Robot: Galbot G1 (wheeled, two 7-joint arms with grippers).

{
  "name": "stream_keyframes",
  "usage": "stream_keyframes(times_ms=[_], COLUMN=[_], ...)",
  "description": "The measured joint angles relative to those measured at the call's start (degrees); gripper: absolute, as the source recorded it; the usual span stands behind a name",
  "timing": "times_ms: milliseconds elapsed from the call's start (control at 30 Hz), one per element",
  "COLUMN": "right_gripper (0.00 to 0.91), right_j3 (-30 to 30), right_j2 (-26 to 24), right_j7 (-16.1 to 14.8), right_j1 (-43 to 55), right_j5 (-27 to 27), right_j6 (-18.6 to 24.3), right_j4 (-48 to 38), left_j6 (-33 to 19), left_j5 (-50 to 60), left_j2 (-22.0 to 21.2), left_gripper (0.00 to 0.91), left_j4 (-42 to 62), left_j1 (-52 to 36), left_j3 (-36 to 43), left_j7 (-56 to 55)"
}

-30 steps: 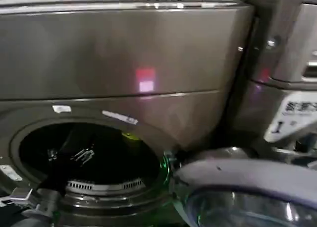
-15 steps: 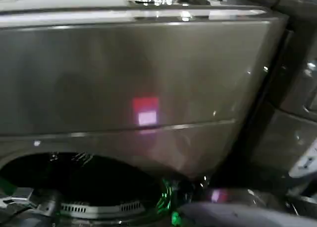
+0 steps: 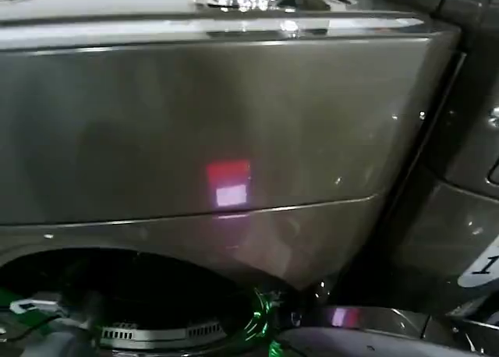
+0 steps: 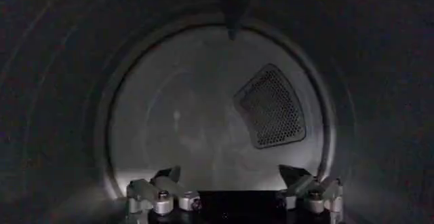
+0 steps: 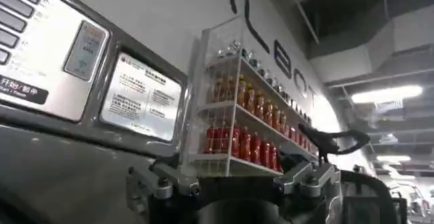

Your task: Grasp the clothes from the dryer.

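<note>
My left gripper's fingers [image 4: 154, 193] are standing wide apart with nothing between them, two short grey tips at either side of the black wrist block, and the left gripper [image 4: 234, 184] itself is sitting inside the drum of the dryer [image 3: 195, 139]. Through its wrist camera I am looking straight down the dark drum at the pale round back wall [image 4: 196, 117], where a perforated vent panel [image 4: 270, 107] is showing off to one side and a dark baffle [image 4: 237, 1] is jutting in from the rim. I am not making out the clothes anywhere in this drum view, so I cannot tell where they are lying.

From the head camera I am seeing the dryer's plain grey-bronze front panel with a reddish reflection [image 3: 228, 184] on it, and the upper arc of the round opening [image 3: 132, 295] low down. The left arm [image 3: 47, 314] is reaching into that opening at its left side. A green glow [image 3: 261, 314] is shining at the opening's right rim, just beside the edge of the open door [image 3: 359, 337].

My right gripper [image 5: 237, 181] is parked away from the dryer, pointing up past a silver control panel [image 5: 47, 42] toward a clear shelf of red bottles [image 5: 244, 140]. Its fingers [image 5: 163, 181] are spread apart and holding nothing.
</note>
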Motion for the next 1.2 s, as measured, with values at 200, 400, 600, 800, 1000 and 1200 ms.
stream_keyframes(times_ms=[200, 400, 600, 800, 1000, 1200], right_gripper=[0.907, 0.907, 0.907, 0.907, 0.907, 0.907], right_j3=[1.2, 1.7, 1.9, 1.6, 1.1, 0.8], right_j2=[0.3, 0.3, 0.2, 0.2, 0.2, 0.3], right_j7=[-0.2, -0.6, -0.8, -0.9, -1.0, -1.2], right_j1=[-0.5, -0.5, -0.6, -0.3, 0.0, -0.1], right_j5=[-0.3, -0.4, -0.5, -0.5, -0.6, -0.6], right_j6=[-0.2, 0.0, 0.2, 0.2, 0.2, 0.3], right_j4=[-0.1, -0.4, -0.7, -0.8, -0.7, -0.6], left_j6=[-1.1, -2.8, -4.8, -6.3, -6.8, -5.3], left_j5=[-0.3, -0.2, 0.2, 0.1, -0.3, 0.5], left_j2=[1.8, 2.1, 1.7, 2.5, 2.3, 4.4], left_gripper=[0.907, 0.907, 0.907, 0.907, 0.907, 0.907], left_j4=[10.9, 21.5, 31.9, 41.4, 49.5, 55.1], left_j1=[-9.5, -19.0, -27.1, -34.3, -40.7, -44.6], left_j3=[2.6, 5.8, 8.8, 12.2, 14.6, 18.0], left_j7=[-0.2, -0.8, -1.1, -0.5, -0.1, 5.7])
